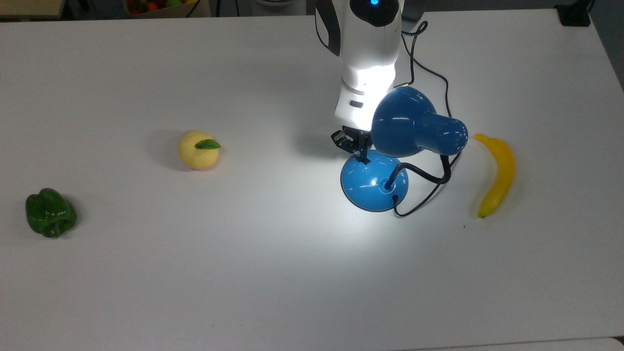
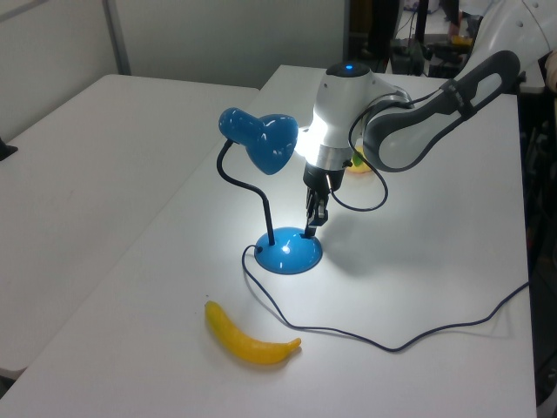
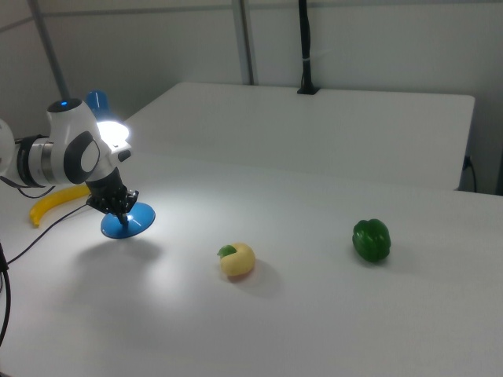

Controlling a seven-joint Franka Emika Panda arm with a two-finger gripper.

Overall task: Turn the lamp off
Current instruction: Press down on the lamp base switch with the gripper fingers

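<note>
In the top view, going left to right, I see a green pepper (image 1: 50, 212), a yellow fruit (image 1: 198, 150), then the lamp (image 1: 374, 181) right of centre on the bench (image 1: 243, 273), and a banana (image 1: 497, 174). The lamp is lit. My pincer (image 1: 362, 157), clenched and grasping nothing, sits tip-down on the base's far edge at the switch. I judge the press is under way; next, lift away.

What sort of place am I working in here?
Likely a robotics lab: a bare white table with scattered props, a banana and a green pepper, beside the lit lamp under the gripper.
</note>
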